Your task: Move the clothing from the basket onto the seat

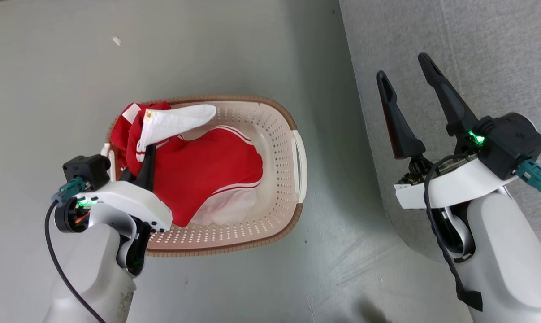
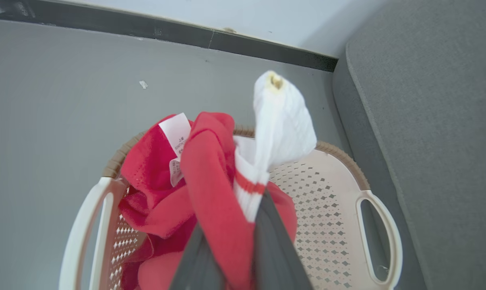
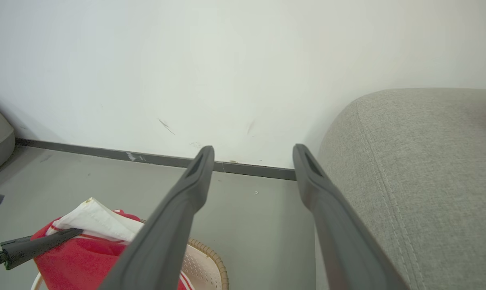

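My left pincer (image 1: 148, 154) is clamped on a raised fold of the clothing (image 1: 207, 166); the rest trails beneath it into the basket (image 1: 279, 134); my right pincer (image 1: 403, 67) hangs spread wide, empty, the seat (image 1: 476, 54) just beside it.

Grey forearms (image 1: 512, 251) bear white wrist shells (image 1: 449, 186), black cables (image 1: 425, 188), green lights (image 1: 476, 137) and dark claw fingers (image 1: 400, 125).

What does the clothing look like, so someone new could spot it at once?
Left of the big grey sofa, a cream perforated basket with a brown rim sits on the grey floor. The clothing is the crumpled garment in it, one end pinched up by the left gripper. It is the one bright red thing around, with white panels and thin white stripes.
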